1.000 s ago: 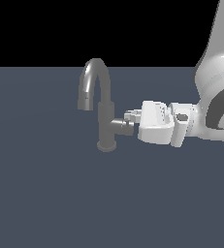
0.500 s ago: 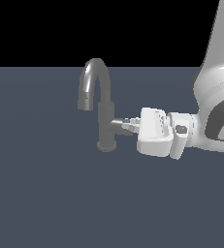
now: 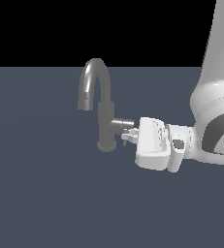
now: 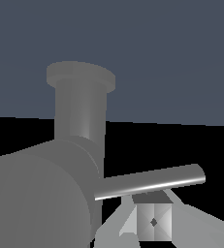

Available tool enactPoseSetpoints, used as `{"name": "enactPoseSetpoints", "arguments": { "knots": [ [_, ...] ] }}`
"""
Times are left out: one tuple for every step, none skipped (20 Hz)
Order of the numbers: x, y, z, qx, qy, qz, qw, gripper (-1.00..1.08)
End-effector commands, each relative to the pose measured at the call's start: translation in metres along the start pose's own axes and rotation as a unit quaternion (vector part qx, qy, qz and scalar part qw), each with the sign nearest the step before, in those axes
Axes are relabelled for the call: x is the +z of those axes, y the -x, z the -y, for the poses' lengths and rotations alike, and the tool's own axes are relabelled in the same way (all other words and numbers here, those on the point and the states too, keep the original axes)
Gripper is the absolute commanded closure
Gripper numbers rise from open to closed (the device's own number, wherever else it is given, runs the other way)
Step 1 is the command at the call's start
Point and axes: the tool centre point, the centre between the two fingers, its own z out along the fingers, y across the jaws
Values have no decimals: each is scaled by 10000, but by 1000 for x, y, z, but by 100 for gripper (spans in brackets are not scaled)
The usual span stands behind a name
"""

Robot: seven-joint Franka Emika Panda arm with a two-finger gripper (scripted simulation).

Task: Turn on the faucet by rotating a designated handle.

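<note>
You are looking at a grey brushed-metal faucet [image 3: 106,116] standing upright on a flat, dark blue-grey counter [image 3: 50,193], a little toward the exterior view's left of centre. Its tall gooseneck spout [image 3: 91,80] arches up from the cylindrical body and curves down toward the exterior view's left, above a small round base. The handle [image 3: 121,124], a short horizontal cylinder stub, sticks out from the body toward the exterior view's right. In the wrist view the stub fills the near foreground [image 4: 36,198], and a thin straight lever pin [image 4: 150,181] runs out from its end. The white gripper [image 3: 128,137] reaches in horizontally from the exterior view's right, and its fingers [image 3: 126,140] sit right at the end of the handle, just below it. You cannot tell from either view how far apart the fingers are, or whether they grip anything. Behind the gripper, the white arm [image 3: 215,97] rises out of frame.
</note>
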Motion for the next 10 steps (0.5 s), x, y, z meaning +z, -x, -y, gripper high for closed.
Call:
{"name": "enactPoseSetpoints", "arguments": {
  "knots": [
    [0, -10, 2, 35, -12, -20, 10000, 108],
    [-1, -14, 3, 46, -13, -23, 10000, 108],
    [-1, -18, 4, 57, -14, -25, 10000, 108],
    [-1, -22, 5, 69, -15, -28, 10000, 108],
    [-1, -26, 6, 79, -16, -31, 10000, 108],
    [-1, -29, 7, 90, -17, -34, 10000, 108],
    [-1, -33, 8, 101, -18, -37, 9999, 108],
    [-2, -37, 9, 112, -19, -40, 9999, 108],
    [-2, -41, 10, 123, -20, -43, 9999, 108],
    [-2, -45, 11, 133, -21, -46, 9999, 108]
  ]
}}
